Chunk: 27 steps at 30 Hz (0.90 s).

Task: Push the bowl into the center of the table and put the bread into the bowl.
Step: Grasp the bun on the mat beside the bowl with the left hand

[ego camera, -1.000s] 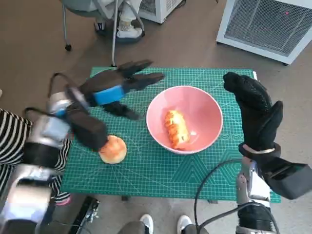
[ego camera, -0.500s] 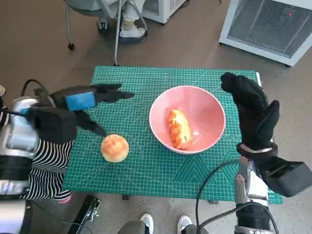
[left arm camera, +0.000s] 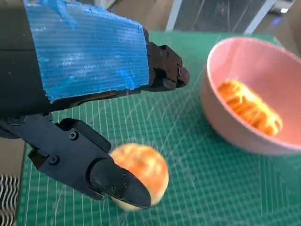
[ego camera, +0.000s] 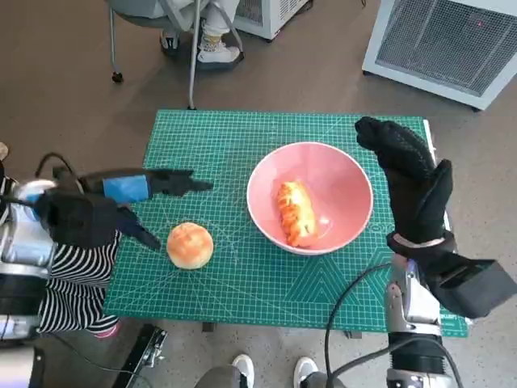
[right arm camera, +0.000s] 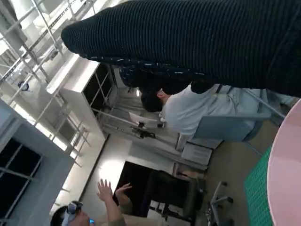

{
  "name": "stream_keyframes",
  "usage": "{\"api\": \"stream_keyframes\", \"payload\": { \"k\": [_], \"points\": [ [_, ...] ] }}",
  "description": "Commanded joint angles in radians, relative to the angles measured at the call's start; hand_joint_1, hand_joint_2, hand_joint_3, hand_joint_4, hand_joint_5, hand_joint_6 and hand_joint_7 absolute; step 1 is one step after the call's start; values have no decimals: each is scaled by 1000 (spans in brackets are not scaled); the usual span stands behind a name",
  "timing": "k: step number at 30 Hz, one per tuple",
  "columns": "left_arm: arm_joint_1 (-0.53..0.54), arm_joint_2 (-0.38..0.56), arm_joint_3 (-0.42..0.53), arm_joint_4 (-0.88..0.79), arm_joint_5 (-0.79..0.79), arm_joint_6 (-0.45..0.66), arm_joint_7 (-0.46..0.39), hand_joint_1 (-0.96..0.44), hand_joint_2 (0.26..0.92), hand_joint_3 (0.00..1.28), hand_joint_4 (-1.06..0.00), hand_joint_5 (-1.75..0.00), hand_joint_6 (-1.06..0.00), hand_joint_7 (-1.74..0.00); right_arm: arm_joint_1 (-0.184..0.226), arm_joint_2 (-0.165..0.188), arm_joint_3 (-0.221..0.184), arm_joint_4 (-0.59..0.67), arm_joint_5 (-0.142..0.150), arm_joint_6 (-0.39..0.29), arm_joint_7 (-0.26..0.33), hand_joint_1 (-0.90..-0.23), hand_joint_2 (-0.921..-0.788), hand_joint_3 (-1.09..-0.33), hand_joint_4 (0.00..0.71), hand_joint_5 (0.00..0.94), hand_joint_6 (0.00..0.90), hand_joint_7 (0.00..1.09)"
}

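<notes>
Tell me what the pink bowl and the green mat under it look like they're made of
Pink bowl: probably plastic or melamine, going by its even colour, thin rim and soft matte sheen, though glazed ceramic is possible. Green mat: apparently a rubbery vinyl cutting mat, flat and matte with printed pale grid lines.

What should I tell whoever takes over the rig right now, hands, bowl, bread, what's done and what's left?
Left hand: open, holding nothing, beside the round bun at the mat's left side.
Right hand: open, upright by the pink bowl's right rim; contact unclear.
Bowl sits a little right of the middle of the green mat, with a long bread roll already inside.
Done: one bread in the bowl.
Left: the bun is on the mat, if it belongs in too; nudge the bowl further in if needed.
</notes>
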<state>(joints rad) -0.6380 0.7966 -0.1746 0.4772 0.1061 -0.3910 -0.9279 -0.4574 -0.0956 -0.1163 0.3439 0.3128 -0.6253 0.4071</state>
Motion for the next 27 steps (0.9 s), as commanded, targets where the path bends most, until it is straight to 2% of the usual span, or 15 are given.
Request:
{"api": "stream_keyframes", "payload": {
  "k": [1,11,20,26,27],
  "points": [
    [16,-16,-22,0,24,13,-9,-179,717,0,-64,-16,-248,-20,4,1,-2,19,11,12,19,-681,-921,-717,190,0,99,382],
    [9,-76,-96,74,127,20,39,-213,720,2,-94,-18,-247,-16,11,-7,-6,9,4,18,20,-680,-921,-721,186,0,95,397],
    [-37,-148,-171,242,227,-44,102,-214,722,3,-147,-30,-269,-24,16,-16,-10,7,0,13,19,-679,-921,-724,187,1,81,406],
    [-67,-175,-212,312,297,-57,157,-135,731,15,-287,-61,-375,-68,22,-19,-13,6,3,13,18,-677,-921,-725,189,2,68,410],
    [-68,-178,-217,315,306,-55,167,-121,740,21,-332,-67,-421,-87,23,-18,-14,5,3,13,18,-677,-921,-724,190,3,66,410]
  ]
}}
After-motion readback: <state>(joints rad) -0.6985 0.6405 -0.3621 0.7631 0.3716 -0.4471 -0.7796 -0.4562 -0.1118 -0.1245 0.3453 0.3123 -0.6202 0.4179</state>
